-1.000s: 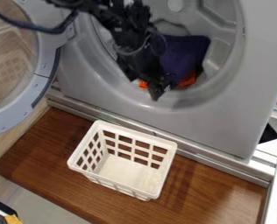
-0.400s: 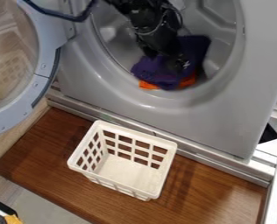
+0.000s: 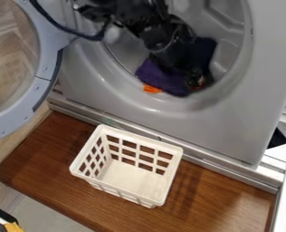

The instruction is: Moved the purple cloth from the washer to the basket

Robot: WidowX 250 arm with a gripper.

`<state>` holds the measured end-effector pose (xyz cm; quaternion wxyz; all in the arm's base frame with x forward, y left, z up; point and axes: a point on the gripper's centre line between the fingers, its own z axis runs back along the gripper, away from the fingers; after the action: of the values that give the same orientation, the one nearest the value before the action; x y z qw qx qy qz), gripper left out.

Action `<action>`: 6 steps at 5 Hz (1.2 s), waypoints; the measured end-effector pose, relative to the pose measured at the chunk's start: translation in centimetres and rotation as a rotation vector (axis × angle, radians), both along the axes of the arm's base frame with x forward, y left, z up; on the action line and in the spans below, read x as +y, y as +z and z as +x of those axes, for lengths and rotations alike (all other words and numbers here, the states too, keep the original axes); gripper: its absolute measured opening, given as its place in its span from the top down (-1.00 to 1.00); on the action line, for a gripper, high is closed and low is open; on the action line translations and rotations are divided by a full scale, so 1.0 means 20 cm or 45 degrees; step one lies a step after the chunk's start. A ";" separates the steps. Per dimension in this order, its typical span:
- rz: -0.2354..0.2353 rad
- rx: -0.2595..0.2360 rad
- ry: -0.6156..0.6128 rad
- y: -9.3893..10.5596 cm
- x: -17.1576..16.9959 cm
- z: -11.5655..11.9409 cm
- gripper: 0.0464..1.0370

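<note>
The arm [image 3: 153, 28] comes in from the top edge, with a dark cable [image 3: 82, 35] looping beside it, and its tool [image 3: 193, 80] hangs inside the mouth of the grey washer [image 3: 236, 122], low in the drum [image 3: 229, 40]. The tool is dark against dark fabric there, so I cannot tell whether it is released, clenched or grasping the cloth. The purple cloth [image 3: 160, 78] lies in the washer, bunched just left of the tool, and dark blue-looking fabric [image 3: 204, 47] rises above and to the right of it. Bits of an orange item [image 3: 151, 89] peek out at the cloth's lower edge, to the tool's lower left and close beside its tip. Well below the tool and to its left, the white lattice basket [image 3: 172, 177] sits upright on the brown wooden table [image 3: 224, 199]. The washer's round door [image 3: 45, 70] stands open, far to the tool's left.
</note>
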<state>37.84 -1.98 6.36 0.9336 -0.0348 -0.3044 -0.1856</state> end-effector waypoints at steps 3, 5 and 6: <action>0.069 0.077 0.048 -0.02 0.01 -0.03 0.41; 0.107 0.106 0.072 -0.02 0.04 -0.03 0.67; 0.129 0.124 0.074 -0.02 0.05 -0.04 0.67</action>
<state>37.12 -0.95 5.98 0.9529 0.0122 -0.2495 -0.1718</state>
